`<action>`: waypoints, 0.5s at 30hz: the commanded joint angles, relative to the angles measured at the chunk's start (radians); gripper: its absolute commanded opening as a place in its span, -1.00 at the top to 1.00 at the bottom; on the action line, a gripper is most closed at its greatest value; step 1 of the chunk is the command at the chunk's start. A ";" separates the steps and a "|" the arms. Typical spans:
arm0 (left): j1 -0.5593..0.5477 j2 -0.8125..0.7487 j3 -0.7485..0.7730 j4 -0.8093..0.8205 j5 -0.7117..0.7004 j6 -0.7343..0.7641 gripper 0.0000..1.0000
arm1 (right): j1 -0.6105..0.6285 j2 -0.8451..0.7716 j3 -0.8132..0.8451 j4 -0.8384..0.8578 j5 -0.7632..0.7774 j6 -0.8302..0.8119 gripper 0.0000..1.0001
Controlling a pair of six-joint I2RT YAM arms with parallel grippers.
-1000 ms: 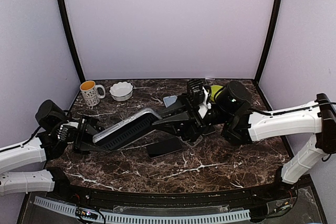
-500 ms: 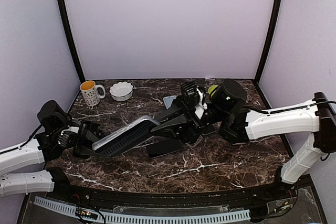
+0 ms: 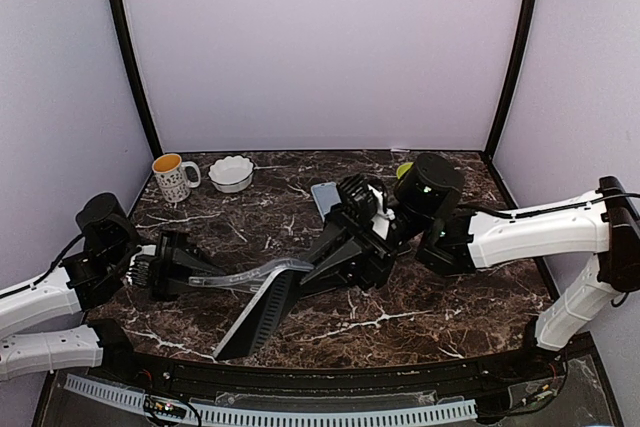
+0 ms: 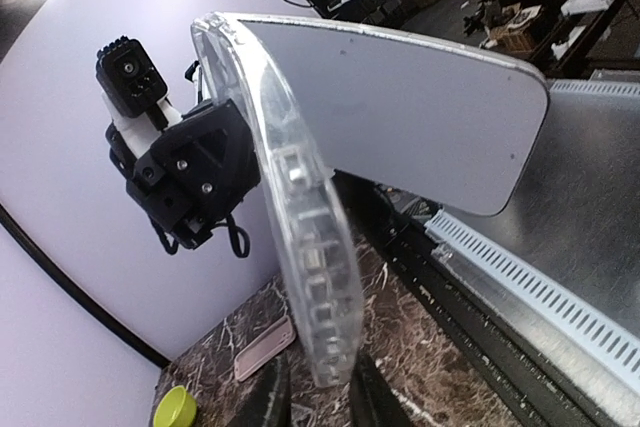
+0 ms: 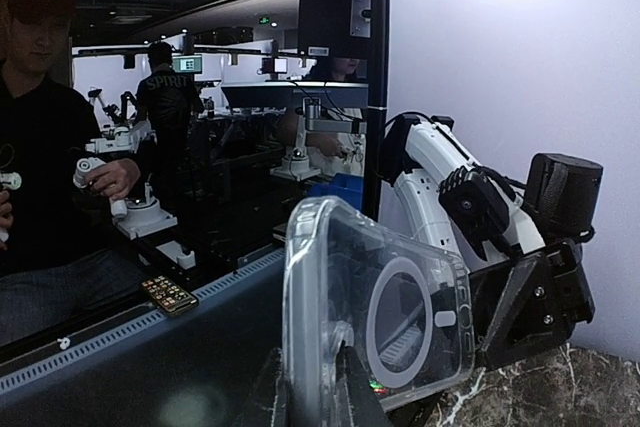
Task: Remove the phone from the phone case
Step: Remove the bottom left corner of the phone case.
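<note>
Since a second ago the phone (image 3: 255, 322) has swung out of the level span between the arms. Its free end now hangs toward the near edge of the counter (image 3: 420, 317), and the clear phone case (image 5: 380, 312) is bowed.

The left hand (image 4: 315, 402) is loose around one edge of the case, and the right hand (image 5: 312, 392) is clamped on the other end. Neither holds the phone itself.

The phone seems caught only by its upper end. If that lip lets go, it could drop onto the marble or slide off the near edge. More bending might spring the case from either hand.

Well apart at the back stand a mug (image 3: 172, 177), a white bowl (image 3: 231, 173), a green cap (image 3: 404, 169) and a flat grey-blue item (image 3: 324, 194). None is in the phone's way.
</note>
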 commanded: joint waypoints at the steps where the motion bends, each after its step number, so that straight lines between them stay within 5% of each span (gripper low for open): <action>1: 0.012 -0.008 0.047 -0.046 -0.184 0.101 0.45 | 0.028 -0.031 -0.033 -0.182 -0.044 -0.053 1.00; 8: 0.012 -0.022 0.044 -0.094 -0.240 0.145 -0.06 | -0.017 -0.121 -0.024 -0.455 0.152 -0.325 1.00; 15: 0.012 -0.032 0.056 -0.196 -0.301 0.215 -0.15 | -0.063 -0.209 -0.037 -0.577 0.266 -0.454 1.00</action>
